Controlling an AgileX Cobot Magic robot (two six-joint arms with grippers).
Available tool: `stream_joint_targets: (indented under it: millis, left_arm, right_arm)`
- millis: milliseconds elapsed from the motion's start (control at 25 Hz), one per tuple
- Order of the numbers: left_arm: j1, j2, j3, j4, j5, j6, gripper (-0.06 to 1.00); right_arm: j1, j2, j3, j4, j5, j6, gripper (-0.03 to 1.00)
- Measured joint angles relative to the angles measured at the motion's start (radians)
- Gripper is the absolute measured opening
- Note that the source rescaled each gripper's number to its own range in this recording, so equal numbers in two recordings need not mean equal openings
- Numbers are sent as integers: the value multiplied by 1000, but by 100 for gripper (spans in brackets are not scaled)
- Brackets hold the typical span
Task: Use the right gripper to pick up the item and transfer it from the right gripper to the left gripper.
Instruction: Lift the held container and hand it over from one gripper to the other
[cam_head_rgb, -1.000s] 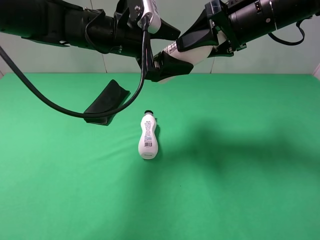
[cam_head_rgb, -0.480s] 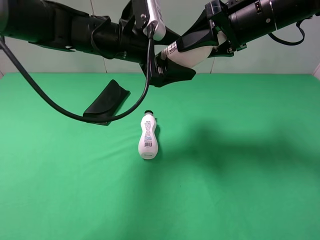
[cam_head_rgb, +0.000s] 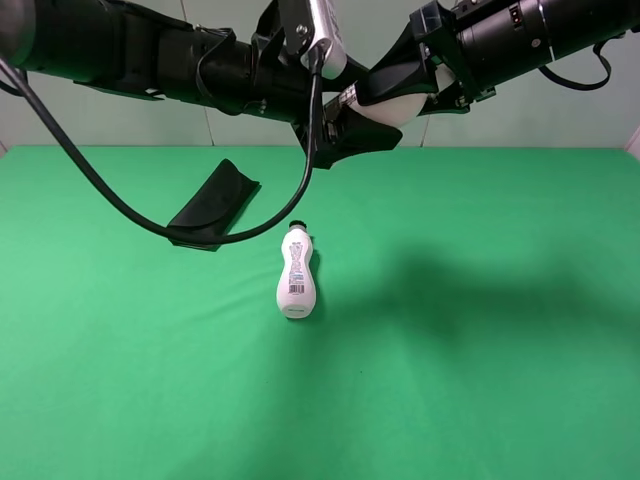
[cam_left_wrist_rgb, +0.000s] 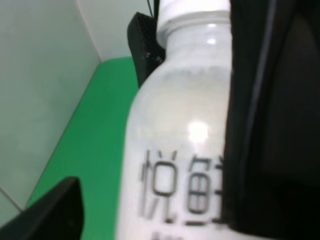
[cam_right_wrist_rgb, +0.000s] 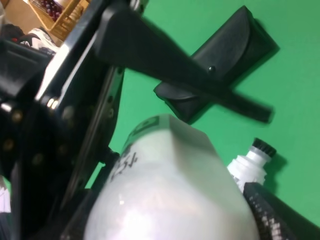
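The item, a stout cream-white bottle, is held high in the air over the back of the green table. My right gripper is shut on it, its fingers along the bottle's sides. My left gripper is open, and its two fingers straddle the bottle's free end from the left. In the left wrist view the bottle fills the space between the fingers, label characters showing and the cap at the far end. In the right wrist view the bottle is close up, with a left finger beyond it.
A slimmer white bottle with a small black cap lies on the green table below the arms; it also shows in the right wrist view. A flat black case lies to its left. The left arm's cable hangs over the table.
My left gripper has moved right, and its open fingers now reach further along the bottle. My right gripper has kept the bottle almost still.
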Motion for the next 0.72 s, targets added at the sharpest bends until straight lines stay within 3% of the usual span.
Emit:
stream_joint_targets:
  millis: [160,720]
  left_arm:
    - [-7,6,0,2,-4,3,1]
    - [-10,7,0,7,-19,-34,1]
  right_arm:
    - [0,0,0,0,-16,-7,3]
    - [0,0,1,0,-17,-10,3]
